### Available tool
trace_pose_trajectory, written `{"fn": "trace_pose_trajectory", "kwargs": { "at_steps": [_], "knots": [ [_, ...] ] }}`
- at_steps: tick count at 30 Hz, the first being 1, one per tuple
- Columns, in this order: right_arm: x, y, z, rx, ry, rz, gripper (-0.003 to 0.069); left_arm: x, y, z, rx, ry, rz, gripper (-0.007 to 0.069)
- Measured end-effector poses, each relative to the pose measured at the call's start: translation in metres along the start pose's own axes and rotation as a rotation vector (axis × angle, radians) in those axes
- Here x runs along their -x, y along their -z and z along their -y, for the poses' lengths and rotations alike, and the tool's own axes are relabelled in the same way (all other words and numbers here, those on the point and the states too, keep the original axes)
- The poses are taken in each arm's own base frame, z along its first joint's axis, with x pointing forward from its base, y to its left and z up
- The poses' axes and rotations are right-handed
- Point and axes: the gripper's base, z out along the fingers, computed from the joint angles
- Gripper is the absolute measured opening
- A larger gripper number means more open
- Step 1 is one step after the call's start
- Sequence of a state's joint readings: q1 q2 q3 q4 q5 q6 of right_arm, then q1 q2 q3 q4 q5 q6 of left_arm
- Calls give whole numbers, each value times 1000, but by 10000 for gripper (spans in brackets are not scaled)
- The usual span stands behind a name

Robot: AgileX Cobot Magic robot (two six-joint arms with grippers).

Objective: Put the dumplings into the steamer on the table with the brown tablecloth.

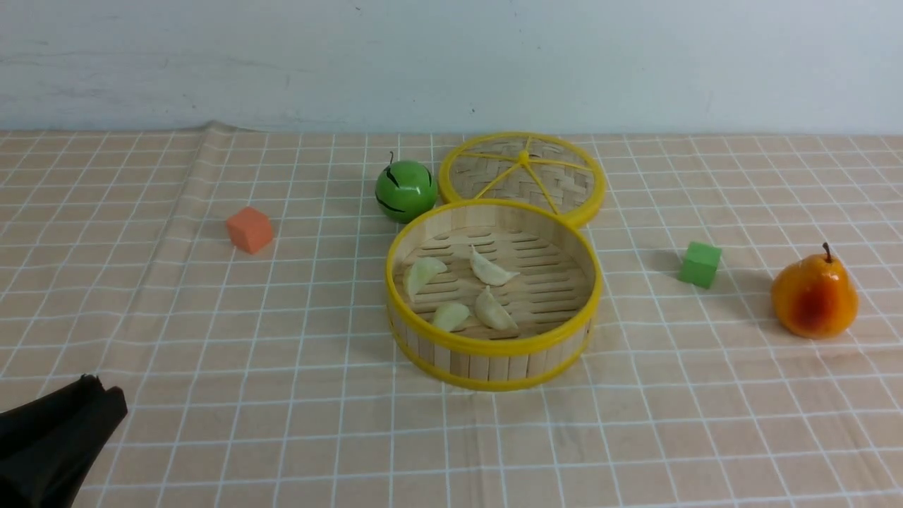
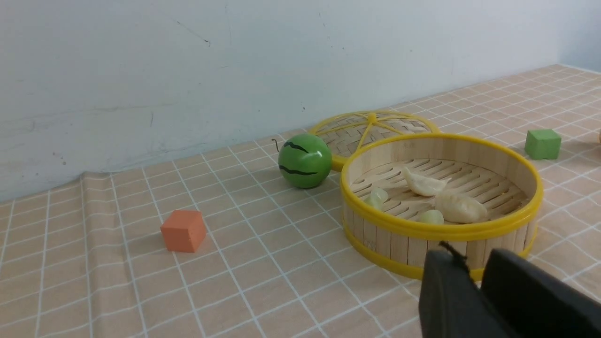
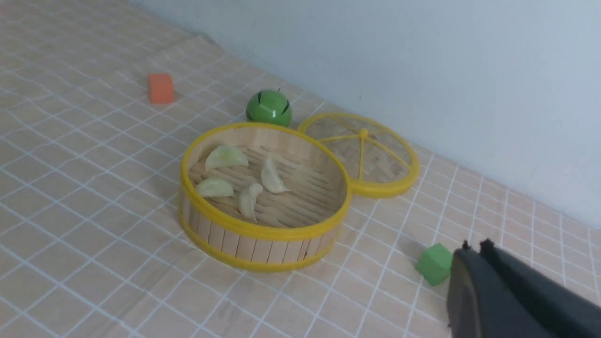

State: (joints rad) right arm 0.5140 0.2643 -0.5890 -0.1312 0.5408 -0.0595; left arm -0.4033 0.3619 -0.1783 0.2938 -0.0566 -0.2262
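Tabletop with gridded cloth (image 1: pixel 211 423). The steamer (image 1: pixel 494 347) stands open near the centre, and all four dumplings (image 1: pixel 492 269) lie on its slatted floor, mostly in its left half. The lid (image 1: pixel 522 169) lies flat just behind it, with a green ball (image 1: pixel 405 189) beside the lid on the left. An orange cube (image 1: pixel 249 229) sits well apart to the left; a green cube (image 1: pixel 700 264) and a pear (image 1: pixel 815 296) sit to the right. Left gripper (image 2: pixel 469 256): high above the table at the near left, fingers slightly parted, empty. Right gripper (image 3: pixel 475 245): fingers pressed together, empty, seen only in its wrist view.
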Motion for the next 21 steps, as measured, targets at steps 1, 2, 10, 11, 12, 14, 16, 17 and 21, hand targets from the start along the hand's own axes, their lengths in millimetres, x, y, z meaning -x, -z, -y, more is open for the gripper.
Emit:
{"fn": "trace_pose_trajectory", "kwargs": {
  "at_steps": [1,2,10,11,12,14,16,17,21],
  "knots": [
    [-19,12,-3,-14,5,108,-15,0,0,0,0,0,0,112],
    [-30,15,-5,-18,6,161,-15,0,0,0,0,0,0,112],
    [-95,-17,-24,26,-160,340,-10,-1,0,0,1,3,-6,120],
    [-98,-18,-24,32,-206,369,-10,-1,0,0,1,3,-6,121],
    [-100,-19,-25,37,-246,398,-10,-1,0,0,2,3,-12,122],
    [-103,-19,-25,43,-290,443,-10,-2,0,0,3,3,-15,122],
    [-106,-19,-25,47,-323,461,-10,-2,0,0,3,3,-17,122],
    [-107,-20,-26,48,-325,462,-9,-2,-1,0,3,3,-20,122],
    [-109,-20,-26,49,-329,462,-3,-3,-1,0,3,4,-30,123]
  ]
}}
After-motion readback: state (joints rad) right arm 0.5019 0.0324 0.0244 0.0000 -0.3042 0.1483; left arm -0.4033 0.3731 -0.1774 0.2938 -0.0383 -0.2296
